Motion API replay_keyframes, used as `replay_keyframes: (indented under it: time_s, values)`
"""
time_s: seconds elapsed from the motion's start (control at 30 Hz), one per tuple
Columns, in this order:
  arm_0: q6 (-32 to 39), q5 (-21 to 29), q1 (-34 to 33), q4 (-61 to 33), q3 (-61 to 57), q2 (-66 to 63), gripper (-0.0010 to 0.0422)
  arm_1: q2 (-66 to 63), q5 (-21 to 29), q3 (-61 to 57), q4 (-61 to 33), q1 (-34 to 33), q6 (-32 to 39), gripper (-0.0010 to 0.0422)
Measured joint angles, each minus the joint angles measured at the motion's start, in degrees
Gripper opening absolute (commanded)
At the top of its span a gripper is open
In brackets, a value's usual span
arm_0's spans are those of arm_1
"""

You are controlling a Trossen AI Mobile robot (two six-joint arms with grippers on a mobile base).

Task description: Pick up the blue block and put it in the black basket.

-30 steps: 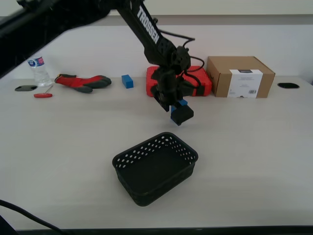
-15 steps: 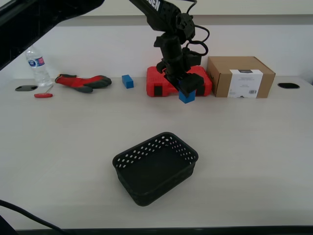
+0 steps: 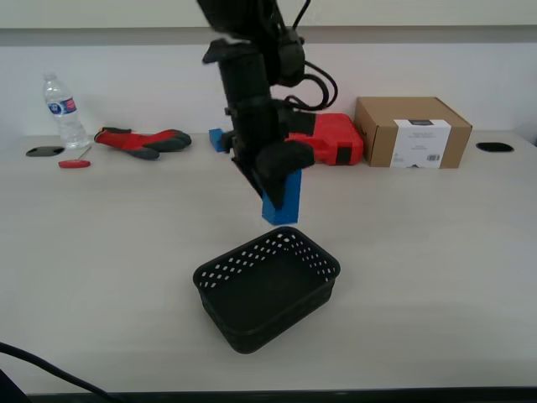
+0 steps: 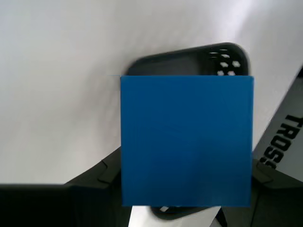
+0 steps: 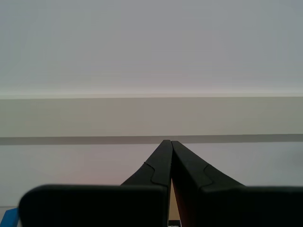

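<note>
Nearest on the pale worktop (image 3: pixel 101 277) sits the black basket (image 3: pixel 267 289), open side up. Just above its far rim hangs the blue block (image 3: pixel 282 195), upright and clear of the worktop, clamped in my first end effector (image 3: pixel 277 172); the first wrist view shows the block (image 4: pixel 186 142) filling the jaws with the basket (image 4: pixel 189 60) beyond it. My second end effector (image 5: pixel 170 144) has its fingers pressed together on nothing. Farther back lie a red case (image 3: pixel 325 139), a cardboard box (image 3: pixel 411 131), a small blue cube (image 3: pixel 216 139), a red glove (image 3: pixel 141 139) and a water bottle (image 3: pixel 62 111).
</note>
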Motion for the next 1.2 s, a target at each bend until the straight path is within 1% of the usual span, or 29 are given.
replay_keyframes:
  time_s: [0.07,0.17,0.23,0.3,0.37,0.4,0.43,0.5,0.53,0.6,0.63,0.67,0.73,0.77,0.87,0.9,0.93,0.97,1.03,1.13,1.2]
  values:
    - [0.0,0.02,-0.02,0.0,0.0,0.0,0.0,-1.57,3.26,-6.95,6.67,-0.85,-1.77,0.0]
    - [0.0,0.02,-0.02,-0.02,0.0,0.0,0.0,-0.83,3.37,-12.72,14.88,-1.99,-3.37,0.0]
    - [0.0,0.02,0.02,-0.02,0.0,0.0,0.0,0.17,3.32,-14.49,17.25,-2.19,-4.46,0.0003]
    - [0.0,0.02,0.02,0.0,0.0,0.0,0.0,0.35,3.39,-14.71,17.4,-2.19,-4.42,0.0021]
    - [0.0,0.02,0.04,0.0,0.0,0.0,0.0,0.31,3.43,-14.71,16.02,-2.16,-4.31,0.007]
    - [0.0,0.02,-0.02,0.0,0.0,0.0,0.0,0.37,3.43,-14.69,15.08,-2.16,-4.31,0.0105]
    - [0.0,0.02,0.04,0.0,0.0,0.0,0.0,0.39,3.43,-14.84,14.75,-2.19,-4.33,0.015]
    - [0.0,0.0,-0.02,0.0,0.0,0.0,0.0,0.37,3.45,-14.88,14.34,-2.19,-4.79,0.0224]
    - [0.0,0.02,-0.02,0.0,0.0,0.0,0.0,0.37,3.48,-14.91,13.6,-2.19,-5.03,0.0288]
    - [0.0,0.02,0.0,-0.02,0.0,0.0,0.0,0.37,3.45,-14.93,12.74,-2.19,-6.27,0.0369]
    - [0.0,0.02,0.02,0.0,0.0,0.0,0.0,0.35,3.45,-14.91,12.22,-2.19,-7.39,0.0402]
    - [0.0,0.02,0.0,0.0,0.0,0.0,0.0,0.35,3.45,-14.67,11.26,-2.19,-8.09,0.0407]
    - [0.0,0.0,-0.02,-0.02,0.0,0.0,0.0,0.35,3.67,-13.92,7.74,-2.19,-8.15,0.0341]
    - [0.0,0.02,0.02,0.0,0.0,0.0,0.0,0.35,3.67,-13.22,5.57,-2.19,-7.96,0.0298]
    - [0.0,0.0,0.04,0.0,0.0,0.0,0.0,-0.52,3.78,-9.49,-3.3,-2.03,-7.82,0.0133]
    - [0.0,0.0,-0.02,-0.02,0.0,0.0,0.0,-1.7,3.78,-8.41,-5.46,-2.01,-7.82,0.0089]
    - [0.0,0.0,-0.02,-0.02,0.0,0.0,0.0,-2.99,3.82,-7.96,-5.81,-1.97,-7.82,0.0054]
    - [0.0,0.02,0.04,0.0,0.0,0.0,0.0,-5.18,3.8,-7.69,-5.11,-1.97,-7.8,0.0003]
    - [0.0,0.02,0.02,0.0,0.0,0.0,0.0,-9.57,2.82,-7.72,-2.6,-1.97,-7.8,0.0002]
    - [0.0,0.0,-0.02,0.0,0.0,0.0,0.0,-13.81,-2.73,-7.8,0.33,-1.97,-7.76,-0.0003]
    - [0.0,0.02,-0.02,0.0,0.0,0.0,0.0,-14.45,-3.65,-7.76,1.38,-1.9,-7.76,-0.0002]
